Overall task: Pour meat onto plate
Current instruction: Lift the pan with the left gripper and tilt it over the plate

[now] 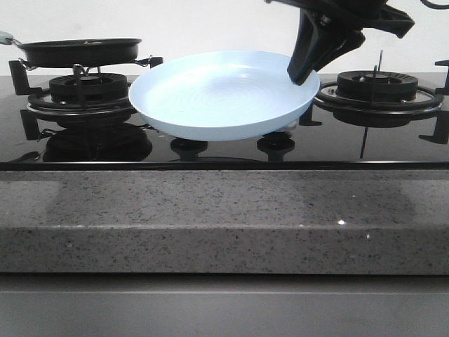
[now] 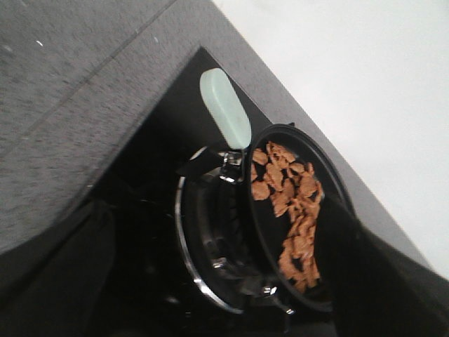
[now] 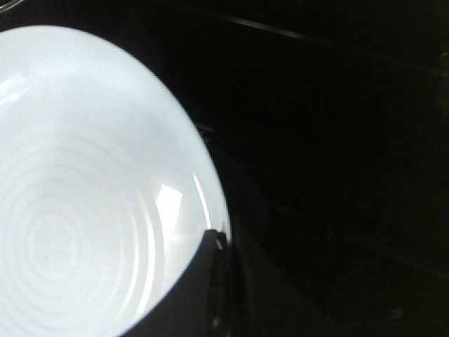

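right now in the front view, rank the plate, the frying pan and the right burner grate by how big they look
1. plate, clearly the widest, though it sits nearer the camera than the rest.
2 and 3. frying pan and right burner grate look about alike in width; the pan's handle is cut off at the edge, so I won't rank them.

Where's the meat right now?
The meat lies in the black frying pan on the left burner in the front view, left of the plate gripped by the right gripper.

plate [image 1: 210, 98] blocks mid-stove | frying pan [image 1: 77, 50] on left burner [image 1: 88, 88]
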